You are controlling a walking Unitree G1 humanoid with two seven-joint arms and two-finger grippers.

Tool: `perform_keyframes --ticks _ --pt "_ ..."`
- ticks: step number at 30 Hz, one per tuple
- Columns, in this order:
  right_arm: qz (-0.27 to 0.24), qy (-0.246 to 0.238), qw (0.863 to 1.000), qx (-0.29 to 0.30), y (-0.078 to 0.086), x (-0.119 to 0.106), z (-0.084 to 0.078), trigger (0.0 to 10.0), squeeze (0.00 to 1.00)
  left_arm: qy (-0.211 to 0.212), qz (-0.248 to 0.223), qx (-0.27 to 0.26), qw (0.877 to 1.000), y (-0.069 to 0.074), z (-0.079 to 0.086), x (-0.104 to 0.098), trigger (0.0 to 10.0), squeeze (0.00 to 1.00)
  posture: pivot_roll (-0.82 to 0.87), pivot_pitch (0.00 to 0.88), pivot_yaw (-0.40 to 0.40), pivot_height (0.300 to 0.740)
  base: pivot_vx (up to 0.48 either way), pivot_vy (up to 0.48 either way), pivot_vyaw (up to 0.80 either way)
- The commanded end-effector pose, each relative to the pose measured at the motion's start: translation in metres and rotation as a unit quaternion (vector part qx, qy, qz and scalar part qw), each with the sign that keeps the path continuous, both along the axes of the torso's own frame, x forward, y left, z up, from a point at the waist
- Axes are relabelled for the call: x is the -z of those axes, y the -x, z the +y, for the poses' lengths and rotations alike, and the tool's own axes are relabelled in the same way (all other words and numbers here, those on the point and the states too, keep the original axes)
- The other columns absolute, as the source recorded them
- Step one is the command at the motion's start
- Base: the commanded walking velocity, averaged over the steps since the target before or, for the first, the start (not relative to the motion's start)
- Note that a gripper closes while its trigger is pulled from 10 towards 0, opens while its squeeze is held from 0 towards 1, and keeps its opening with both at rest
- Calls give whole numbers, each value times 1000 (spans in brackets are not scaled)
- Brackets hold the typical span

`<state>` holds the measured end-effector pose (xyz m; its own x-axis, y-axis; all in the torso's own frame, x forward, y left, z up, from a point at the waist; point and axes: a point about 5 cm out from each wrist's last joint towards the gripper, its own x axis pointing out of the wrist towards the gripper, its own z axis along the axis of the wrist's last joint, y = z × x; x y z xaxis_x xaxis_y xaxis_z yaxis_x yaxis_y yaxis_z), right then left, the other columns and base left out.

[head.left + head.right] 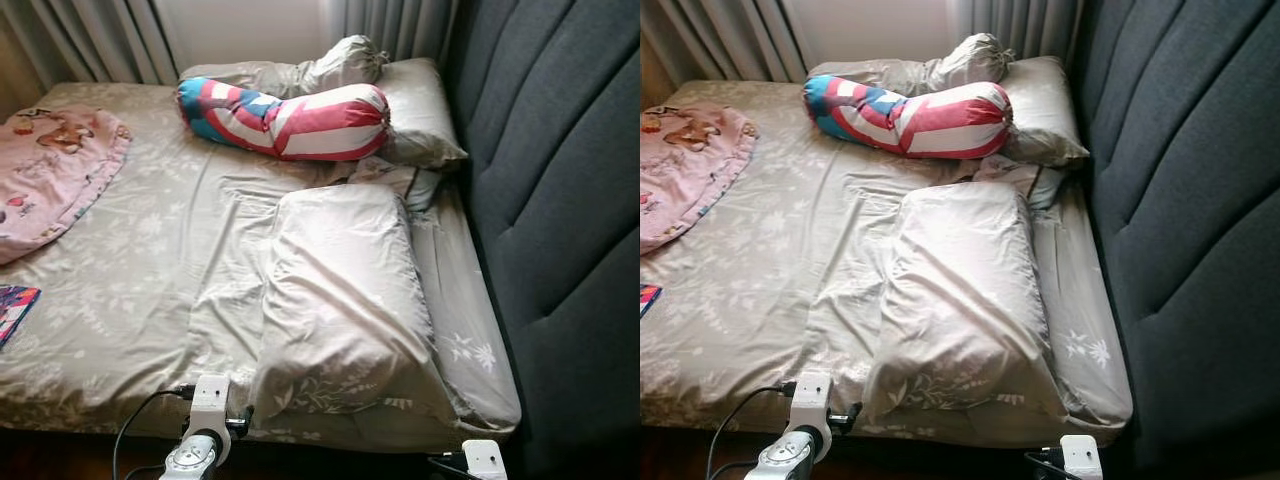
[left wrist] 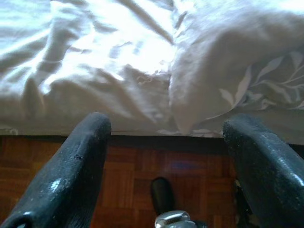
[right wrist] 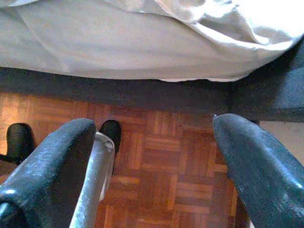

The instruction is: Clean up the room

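Both tools hang low at the bed's near edge, jaws spread wide and empty: left tool, right tool. The pillow lies just ahead of the left tool, its long axis running away toward the bolster.

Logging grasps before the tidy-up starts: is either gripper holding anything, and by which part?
Nothing is held. Left gripper and right gripper have open jaws over the floor.

Pillow on bed, near edge, by headboard at right. Bolster behind it, second pillow at bolster's right. Blanket far left; book before blanket, at left edge.
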<state>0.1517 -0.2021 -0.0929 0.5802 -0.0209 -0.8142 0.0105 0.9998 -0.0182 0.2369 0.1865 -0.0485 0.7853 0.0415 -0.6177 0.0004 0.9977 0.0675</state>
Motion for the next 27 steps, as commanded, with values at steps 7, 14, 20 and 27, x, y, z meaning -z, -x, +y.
perform_keyframes --ticks 7,14,20,27 --pt "1 -2 1000 -1 4 1 1 10000 0 0 21 -4 1000 10 5 7 10000 0 -78 93 -39 740 0 0 0" --pt "2 1 1000 1 4 1 0 10000 0 -2 25 4 1000 11 2 8 10000 0 -77 92 -39 740 0 260 0" --pt "2 0 1000 1 4 1 1 10000 0 -6 26 9 1000 11 0 8 10000 0 -77 92 -40 740 0 0 0" --pt "2 -1 1000 -1 4 1 1 10000 0 -6 25 11 1000 11 0 8 10000 0 -76 92 -41 740 0 69 0"
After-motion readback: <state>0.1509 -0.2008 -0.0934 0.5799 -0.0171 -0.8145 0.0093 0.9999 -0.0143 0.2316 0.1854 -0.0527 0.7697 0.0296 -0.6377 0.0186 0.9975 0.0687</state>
